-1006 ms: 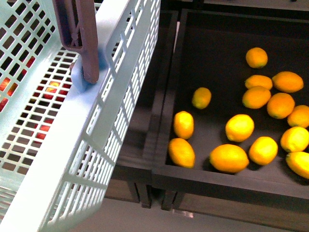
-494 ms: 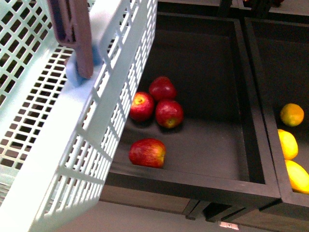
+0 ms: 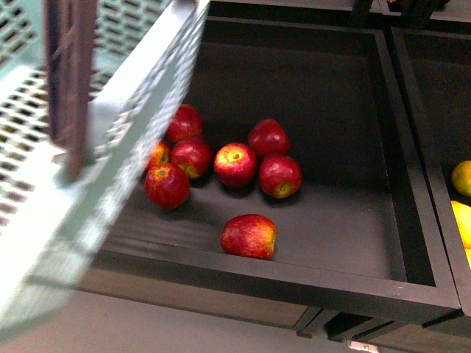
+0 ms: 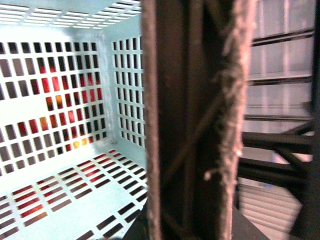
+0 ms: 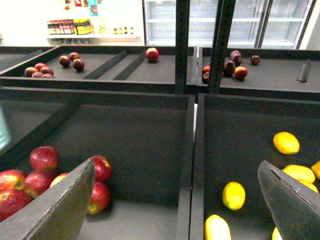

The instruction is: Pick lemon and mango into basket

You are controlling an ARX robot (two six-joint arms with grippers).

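Note:
The pale turquoise basket (image 3: 110, 140) hangs blurred at the left of the front view, its brown swing handle (image 3: 70, 88) upright. In the left wrist view that handle (image 4: 195, 120) fills the middle, with my left gripper (image 4: 190, 222) shut on it; the slotted basket floor (image 4: 65, 175) holds nothing. My right gripper (image 5: 175, 210) stands open above the divider between two bins. A lemon (image 5: 233, 195) lies among other yellow fruits in the bin on one side. Small dark maroon fruits, a mango (image 5: 65, 61) among them, lie in a far tray.
Several red apples (image 3: 235, 163) lie in the dark bin (image 3: 280, 283) beside the basket, and show in the right wrist view (image 5: 45, 157). Two yellow fruits (image 3: 462, 176) peek in at the right edge. Dark upright posts (image 5: 181, 45) rise between the trays.
The front view has swung left: the yellow fruit bin slid off to the right and the apple bin came to the middle. The basket moved left and lower in view and is blurred.

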